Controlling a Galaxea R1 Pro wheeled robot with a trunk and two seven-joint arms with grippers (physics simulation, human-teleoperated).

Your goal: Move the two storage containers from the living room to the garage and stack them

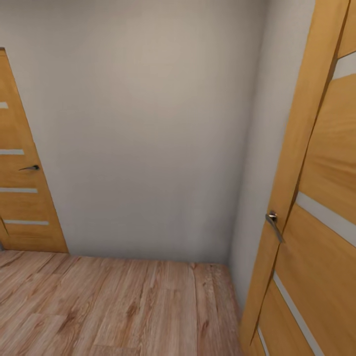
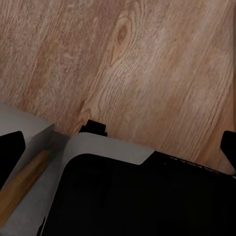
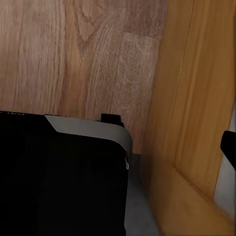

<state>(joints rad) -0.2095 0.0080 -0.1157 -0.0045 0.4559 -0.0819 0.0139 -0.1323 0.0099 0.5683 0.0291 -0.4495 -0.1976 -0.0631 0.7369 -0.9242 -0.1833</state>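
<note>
In transit: wall (image 1: 148, 123) ahead, door (image 1: 316, 198) tight on the right, wood floor (image 1: 109, 306) below. Bins not in sight. Can't tell the right gripper's opening. Turn slowly, keep base (image 3: 59, 177) off that door.

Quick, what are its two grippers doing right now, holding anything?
Left gripper: fingertips far apart, open, holding nothing.
Right gripper: cannot be told; one fingertip shows near a wooden door.
</note>
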